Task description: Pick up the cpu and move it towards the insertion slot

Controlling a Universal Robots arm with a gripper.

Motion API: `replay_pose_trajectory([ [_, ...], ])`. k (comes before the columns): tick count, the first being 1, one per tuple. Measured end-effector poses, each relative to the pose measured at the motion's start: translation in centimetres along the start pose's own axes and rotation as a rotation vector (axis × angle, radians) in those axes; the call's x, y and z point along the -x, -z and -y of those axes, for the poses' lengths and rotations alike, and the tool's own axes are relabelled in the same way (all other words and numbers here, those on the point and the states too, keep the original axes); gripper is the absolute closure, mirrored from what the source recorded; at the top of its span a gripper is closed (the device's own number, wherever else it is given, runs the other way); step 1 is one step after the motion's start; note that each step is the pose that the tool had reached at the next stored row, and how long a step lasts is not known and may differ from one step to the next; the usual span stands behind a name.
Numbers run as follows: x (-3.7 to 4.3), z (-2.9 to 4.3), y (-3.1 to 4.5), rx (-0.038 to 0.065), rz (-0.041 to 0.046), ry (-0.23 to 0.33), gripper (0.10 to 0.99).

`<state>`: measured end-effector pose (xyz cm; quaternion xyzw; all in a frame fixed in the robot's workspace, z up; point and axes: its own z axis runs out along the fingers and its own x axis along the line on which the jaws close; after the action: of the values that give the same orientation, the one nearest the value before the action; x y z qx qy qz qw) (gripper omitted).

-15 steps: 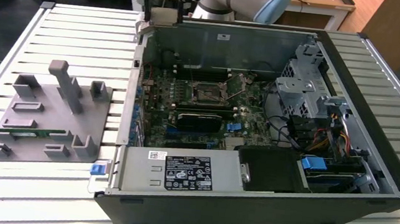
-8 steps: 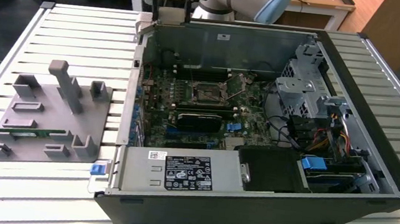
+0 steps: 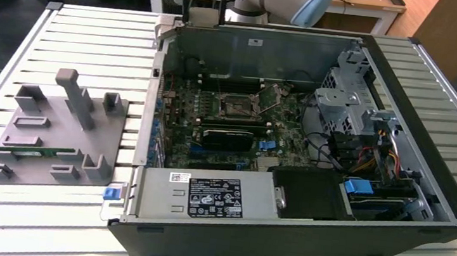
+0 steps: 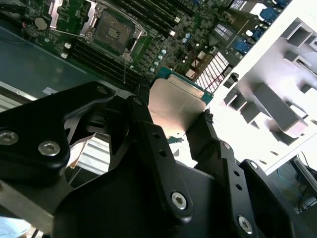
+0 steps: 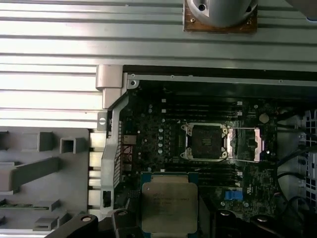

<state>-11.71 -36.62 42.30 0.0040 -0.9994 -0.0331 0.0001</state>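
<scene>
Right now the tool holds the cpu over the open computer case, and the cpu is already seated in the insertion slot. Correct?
Not quite. The tool does hold the cpu over the case, but the insertion slot is empty, its dark centre exposed, with the cpu apart from it, as the first wrist view shows.

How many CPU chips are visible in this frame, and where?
1. The cpu is gripped in the pincer near the rim of the open computer case, not yet at the insertion slot, whose dark centre looks empty. Others could be hidden under parts.
</scene>
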Motion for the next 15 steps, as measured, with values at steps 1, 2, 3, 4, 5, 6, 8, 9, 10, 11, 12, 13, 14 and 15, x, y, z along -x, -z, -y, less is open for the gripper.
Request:
replay_pose_trajectory([
  [1,0.14,-0.06,-0.01,0.0,0.0,0.0,0.541],
  [2,0.27,-0.12,-0.01,0.0,0.0,0.0,0.541],
  [3,0.4,-0.18,-0.02,0.0,0.0001,0.0,0.541],
  [4,0.53,-0.24,-0.03,0.0,0.0,0.0,0.541],
  [5,0.63,-0.3,-0.03,0.0,0.0,0.0,0.541],
  [6,0.73,-0.34,-0.04,0.0,0.0,0.0,0.541],
  [8,1.0,-0.4,-0.04,0.0,0.0,0.0,0.541],
  [9,1.13,-0.47,-0.05,0.0,0.0,0.0,0.541],
  [10,1.26,-0.54,-0.05,0.0,0.0,0.0,0.541],
  [11,1.42,-0.62,-0.06,0.0,0.0,0.0,0.541],
  [12,1.61,-0.68,-0.08,0.0,0.0,0.0,0.541],
  [13,2.59,-1.32,-0.19,0.0,0.0,0.0,0.541],
  [14,2.69,-1.45,-0.2,0.0,0.0,0.0,0.541],
  [15,2.79,-1.54,-0.22,0.0,0.0,0.0,0.541],
])
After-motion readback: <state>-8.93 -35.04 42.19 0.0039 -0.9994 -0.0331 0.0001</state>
